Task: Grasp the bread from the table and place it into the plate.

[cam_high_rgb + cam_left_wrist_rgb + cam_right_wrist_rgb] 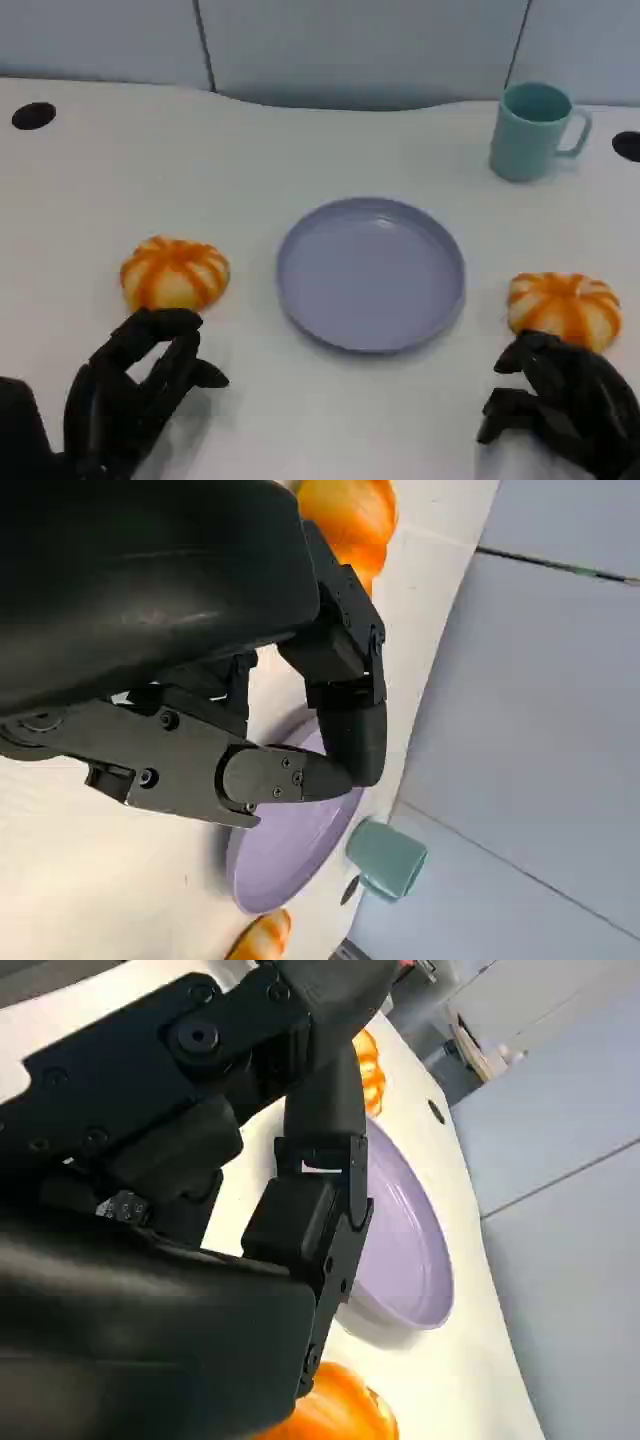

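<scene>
Hands sit nearest you: left hand (135, 385) and right hand (560, 405) both empty with fingers apart, each just short of a bread roll. You are at the reach step; left bread (174, 272) and right bread (563, 306) lie on the table either side of the plate (370, 272). Next, I judge, you must close on one roll, then lift it inward over the rim.

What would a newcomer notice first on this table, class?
Two orange-striped bread buns flank an empty lavender plate: the left bun just beyond the left hand, the right bun just beyond the right hand. A teal mug stands at the far right.
</scene>
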You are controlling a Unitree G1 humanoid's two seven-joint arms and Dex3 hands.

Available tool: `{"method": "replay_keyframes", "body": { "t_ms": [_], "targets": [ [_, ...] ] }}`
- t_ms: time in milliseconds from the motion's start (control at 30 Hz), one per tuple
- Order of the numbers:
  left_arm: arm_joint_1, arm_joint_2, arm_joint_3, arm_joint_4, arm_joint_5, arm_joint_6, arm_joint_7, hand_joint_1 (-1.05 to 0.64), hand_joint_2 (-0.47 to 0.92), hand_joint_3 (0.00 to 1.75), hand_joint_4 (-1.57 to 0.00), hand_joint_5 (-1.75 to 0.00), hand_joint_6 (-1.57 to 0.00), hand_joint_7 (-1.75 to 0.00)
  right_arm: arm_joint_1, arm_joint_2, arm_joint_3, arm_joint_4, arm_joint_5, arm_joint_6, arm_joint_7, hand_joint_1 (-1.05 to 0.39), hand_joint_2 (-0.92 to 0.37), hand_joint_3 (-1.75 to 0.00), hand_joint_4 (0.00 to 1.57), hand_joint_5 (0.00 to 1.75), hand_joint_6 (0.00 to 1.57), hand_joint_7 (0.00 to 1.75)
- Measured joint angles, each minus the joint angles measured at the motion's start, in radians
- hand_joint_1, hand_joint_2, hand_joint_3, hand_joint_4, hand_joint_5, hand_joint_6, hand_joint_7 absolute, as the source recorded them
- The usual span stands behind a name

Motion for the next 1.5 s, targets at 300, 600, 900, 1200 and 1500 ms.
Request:
{"method": "replay_keyframes", "body": {
  "t_ms": [300,600,900,1200,1500],
  "targets": [
    [0.000,0.000,0.001,0.005,-0.004,0.001,0.000,-0.27,0.92,0.31,-0.69,-1.50,-0.64,-1.18,-0.002,0.000,0.000,0.013,-0.001,-0.011,0.002,-0.88,-0.77,-0.01,1.41,0.85,1.21,0.88],
    [0.000,0.000,0.000,0.001,-0.003,0.010,0.001,-0.29,0.92,0.29,-0.70,-1.50,-0.67,-1.14,-0.004,0.000,0.002,0.013,-0.003,-0.014,0.003,-0.87,-0.78,-0.01,1.41,0.86,1.19,0.88],
    [-0.004,0.005,0.000,0.004,-0.002,0.010,0.000,-0.28,0.92,0.30,-0.69,-1.51,-0.64,-1.18,-0.008,0.000,0.000,0.014,-0.002,-0.015,0.001,-0.87,-0.76,-0.01,1.41,0.84,1.21,0.85],
    [-0.004,0.004,0.000,0.005,-0.002,0.010,0.000,-0.28,0.92,0.32,-0.68,-1.53,-0.65,-1.18,-0.011,0.000,-0.001,0.019,-0.003,-0.019,0.003,-0.86,-0.76,0.00,1.40,0.84,1.21,0.86],
    [-0.009,0.006,0.003,0.027,0.006,-0.029,0.000,-0.33,0.92,0.26,-0.68,-1.39,-0.64,-1.01,-0.011,0.001,0.001,0.024,-0.003,-0.019,-0.002,-0.87,-0.76,-0.01,1.41,0.85,1.21,0.87]
  ]
}}
